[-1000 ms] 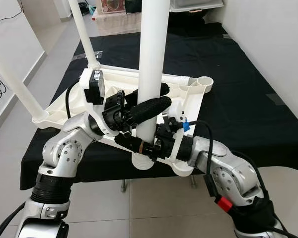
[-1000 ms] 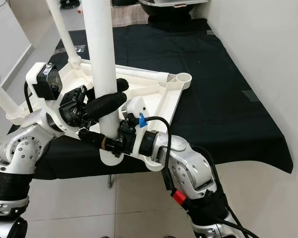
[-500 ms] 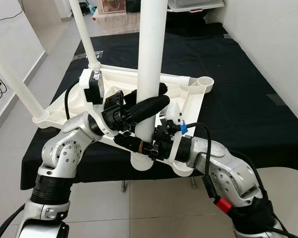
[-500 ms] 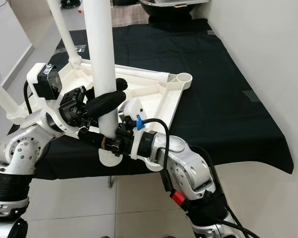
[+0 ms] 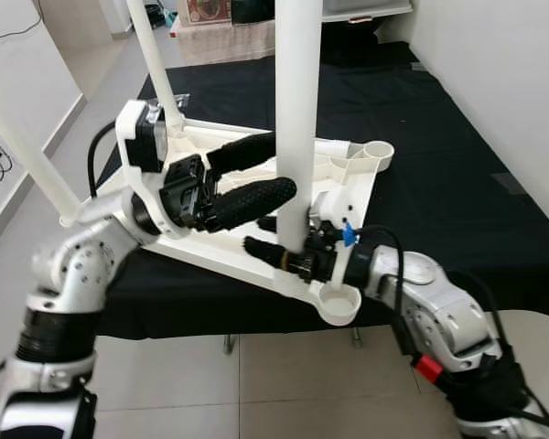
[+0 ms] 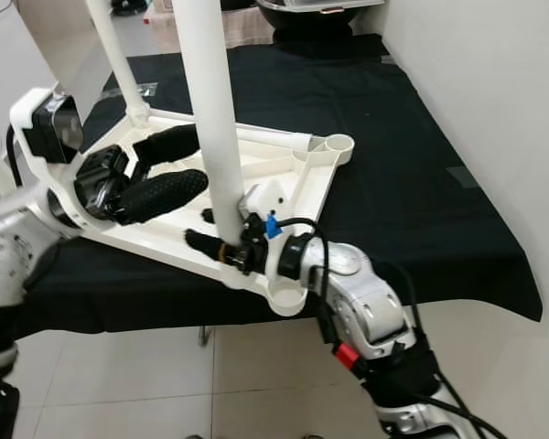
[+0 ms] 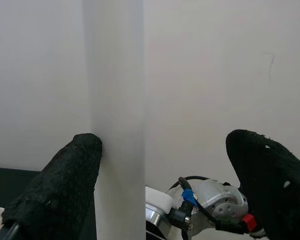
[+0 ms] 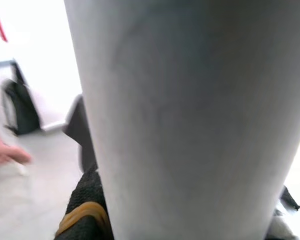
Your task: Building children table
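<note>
From the head cameras I see the white children's table top [image 5: 352, 187] lying upside down on the worktop [image 5: 439, 165], which is draped in black cloth; pale floor tiles [image 5: 284, 389] run beneath me and a white wall [image 5: 503, 82] stands on the far side of my right arm. My right pincer [image 5: 288, 254] is clamped around the base of the upright white table leg [image 5: 296, 101], one black finger poking out beyond it. My left pincer [image 5: 256, 174] is spread wide just beside that leg, holding nothing. Two more legs [image 5: 156, 55] rise behind the left pincer, and an empty corner socket [image 5: 339, 302] sits just in front of the right one.

From the left wrist, one finger [image 7: 65, 185] rests beside the leg [image 7: 117, 120], the other well apart, with bare wall beyond.

From the right wrist, the leg [image 8: 190, 115] sits tight against the camera.
</note>
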You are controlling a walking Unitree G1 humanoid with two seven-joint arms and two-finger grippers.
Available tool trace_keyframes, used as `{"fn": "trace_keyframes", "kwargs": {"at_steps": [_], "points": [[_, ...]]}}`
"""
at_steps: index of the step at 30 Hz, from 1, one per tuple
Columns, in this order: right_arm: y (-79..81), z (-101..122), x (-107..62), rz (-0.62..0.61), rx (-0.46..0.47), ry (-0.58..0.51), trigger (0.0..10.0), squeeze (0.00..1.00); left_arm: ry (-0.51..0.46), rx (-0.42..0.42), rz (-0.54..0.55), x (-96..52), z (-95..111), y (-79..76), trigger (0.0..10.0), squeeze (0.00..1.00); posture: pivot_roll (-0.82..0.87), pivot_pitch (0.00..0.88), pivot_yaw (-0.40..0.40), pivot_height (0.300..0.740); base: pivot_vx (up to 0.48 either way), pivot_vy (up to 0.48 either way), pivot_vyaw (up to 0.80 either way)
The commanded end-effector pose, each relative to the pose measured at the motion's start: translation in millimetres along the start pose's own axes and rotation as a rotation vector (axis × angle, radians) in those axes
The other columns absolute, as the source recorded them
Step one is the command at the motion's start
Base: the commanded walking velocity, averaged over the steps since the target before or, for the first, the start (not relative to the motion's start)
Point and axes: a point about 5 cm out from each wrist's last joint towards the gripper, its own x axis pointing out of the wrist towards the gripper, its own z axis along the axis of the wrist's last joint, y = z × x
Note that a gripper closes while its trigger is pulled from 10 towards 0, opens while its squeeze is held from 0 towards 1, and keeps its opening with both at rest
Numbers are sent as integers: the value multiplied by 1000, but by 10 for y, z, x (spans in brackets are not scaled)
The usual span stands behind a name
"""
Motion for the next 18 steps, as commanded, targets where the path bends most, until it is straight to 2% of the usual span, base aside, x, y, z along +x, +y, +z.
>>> {"fn": "trace_keyframes", "kwargs": {"at_steps": [1,4,5,7,8,18], "points": [[43,2,42,34,-53,15,0,0,42,49,-12,-16,53,11,10000,1000,-50,132,82,740,0,0,0],[43,5,23,47,-100,27,0,0,61,66,21,-44,99,76,10000,1000,-50,132,84,740,0,0,0],[46,11,18,53,-116,28,0,0,64,60,28,-59,114,96,10000,871,-49,128,87,740,0,0,0],[49,15,15,57,-125,28,0,0,66,55,30,-68,122,106,10000,871,-49,128,87,740,0,0,0],[56,31,12,64,-132,21,0,0,70,42,32,-75,127,114,10000,0,-50,128,90,740,0,0,0],[73,57,0,96,-167,18,0,0,56,25,35,-74,108,153,10000,0,-47,129,92,740,0,0,0]]}}
